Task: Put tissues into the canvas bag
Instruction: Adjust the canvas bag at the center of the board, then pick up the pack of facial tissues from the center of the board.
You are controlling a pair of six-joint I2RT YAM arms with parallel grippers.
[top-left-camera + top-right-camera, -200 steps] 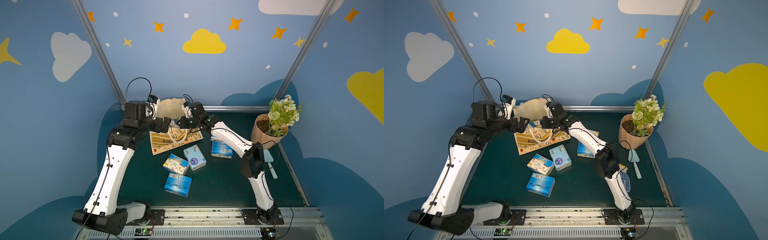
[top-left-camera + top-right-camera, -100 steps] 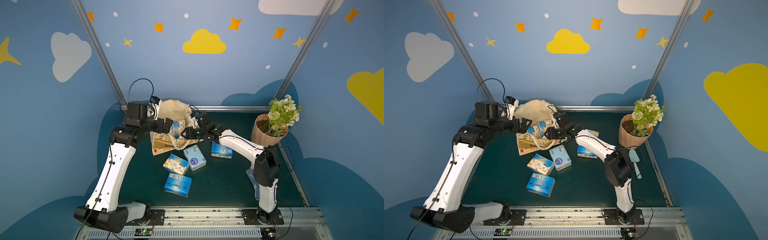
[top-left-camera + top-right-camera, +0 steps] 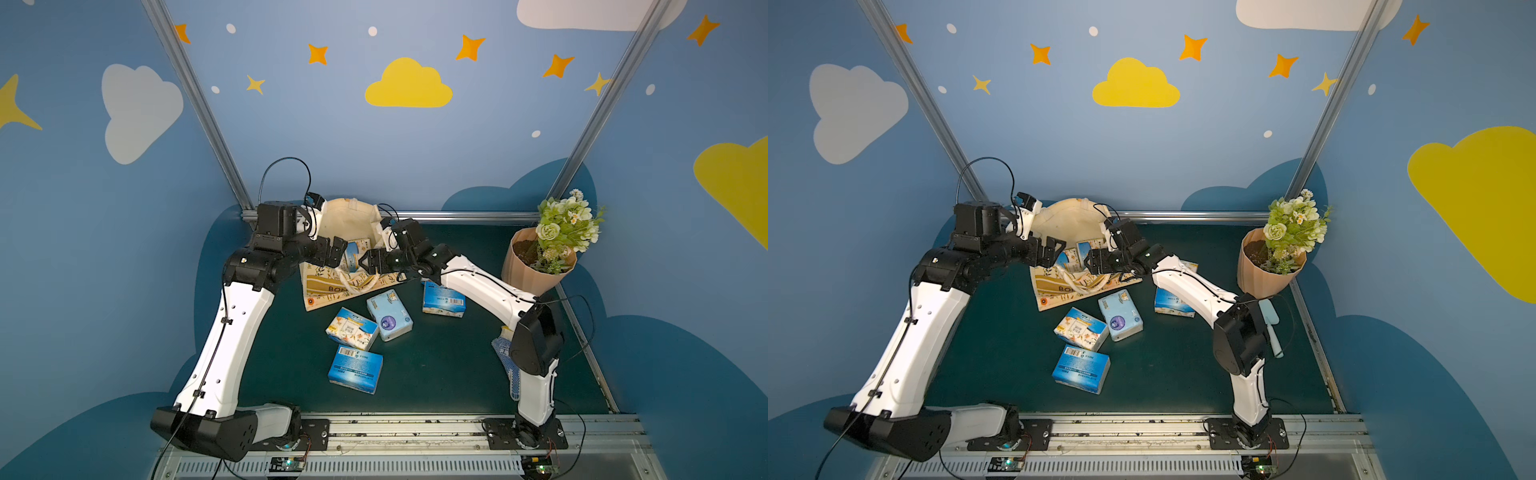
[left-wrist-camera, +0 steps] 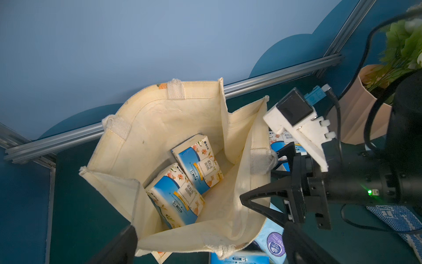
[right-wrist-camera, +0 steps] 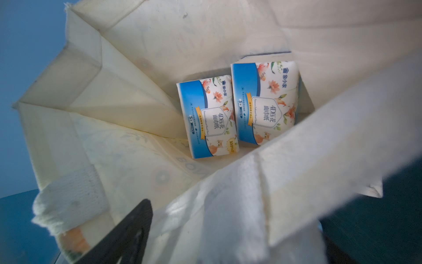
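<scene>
The cream canvas bag (image 3: 332, 286) (image 3: 1059, 291) lies at the back with its mouth wide. Two floral tissues packs (image 4: 198, 163) (image 5: 207, 116) rest inside it. Both grippers hang at the mouth. My left gripper (image 3: 334, 251) (image 4: 210, 249) is open, and the near rim passes between its fingers. My right gripper (image 3: 370, 262) (image 4: 274, 173) is open astride the side rim. One right finger (image 5: 127, 233) shows in the right wrist view; cloth hides the other one. On the mat lie a floral pack (image 3: 351, 328), a pale blue pack (image 3: 389, 315) and two blue packs (image 3: 355, 368) (image 3: 442, 300).
A peach pot of flowers (image 3: 536, 270) stands at the back right. A blue-dotted glove (image 3: 505, 357) lies by the right arm's elbow, and a pale blue tool (image 3: 1273, 328) beside it. A metal rail (image 3: 478, 216) runs along the back edge.
My right gripper went from shut to open at the bag's rim, and its arm sank lower. The bag's mouth spread wide, so the two packs inside now show. The left arm barely shifted.
</scene>
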